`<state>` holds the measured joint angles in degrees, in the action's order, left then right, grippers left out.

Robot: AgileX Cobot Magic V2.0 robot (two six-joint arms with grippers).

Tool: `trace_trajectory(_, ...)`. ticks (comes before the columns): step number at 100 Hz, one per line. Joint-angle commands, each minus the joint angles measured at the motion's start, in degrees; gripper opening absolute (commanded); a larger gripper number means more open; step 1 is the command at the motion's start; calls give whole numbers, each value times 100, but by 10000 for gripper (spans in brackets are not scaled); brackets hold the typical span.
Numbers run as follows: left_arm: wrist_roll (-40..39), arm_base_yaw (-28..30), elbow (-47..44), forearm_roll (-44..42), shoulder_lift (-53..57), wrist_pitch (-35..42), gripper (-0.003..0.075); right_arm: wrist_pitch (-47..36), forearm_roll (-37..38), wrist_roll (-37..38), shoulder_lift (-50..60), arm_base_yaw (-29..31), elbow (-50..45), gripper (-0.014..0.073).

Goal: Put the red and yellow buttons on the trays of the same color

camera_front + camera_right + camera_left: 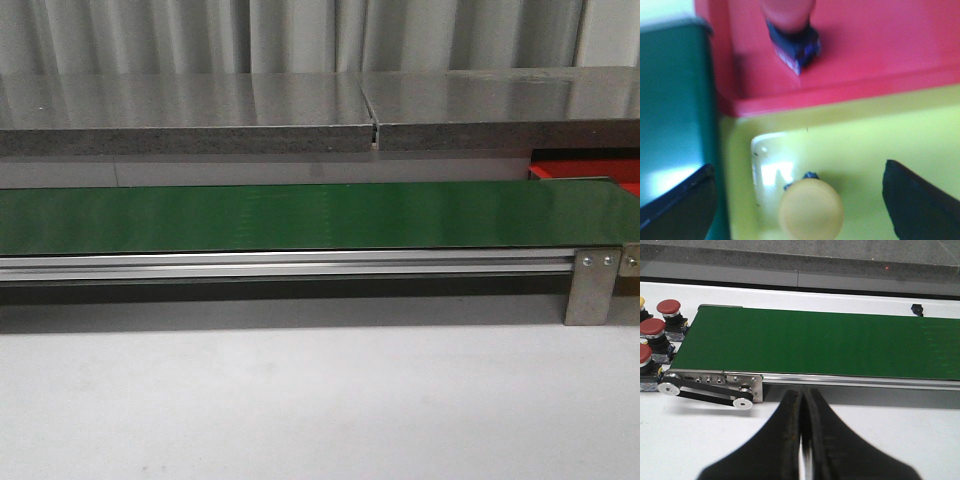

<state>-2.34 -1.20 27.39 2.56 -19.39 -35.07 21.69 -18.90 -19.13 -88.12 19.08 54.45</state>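
In the right wrist view a yellow button (811,210) sits on the yellow tray (890,135), between the wide-apart fingers of my open right gripper (797,168), touching neither. Beside it on the red tray (880,45) stands a red button (790,15) on a dark body. The left wrist view shows my left gripper (801,405) shut and empty over the white table, just in front of the belt. Three red buttons (652,327) stand off the belt's end, with the edge of a yellow cap (641,301) beside them. In the front view only a corner of the red tray (600,170) shows.
The long green belt (300,215) runs across the table on an aluminium rail (300,265), with a drive pulley bracket (710,385) at one end. A grey raised ledge (200,125) lies behind it. A small black part (917,309) lies beyond the belt.
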Motion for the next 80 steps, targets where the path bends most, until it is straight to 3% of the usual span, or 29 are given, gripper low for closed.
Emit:
trace_trajectory(1, -19, -36, 160, 48, -34, 419, -19, -128, -82, -20, 675, -166, 188, 661)
trace_trajectory(54, -19, -36, 160, 48, -34, 419, -19, 589, -69, -136, 3240, -1271, -379, 637)
trace_trajectory(80, -19, -36, 160, 48, -34, 419, -19, 782, -74, -136, 4413, -1452, -1177, 485)
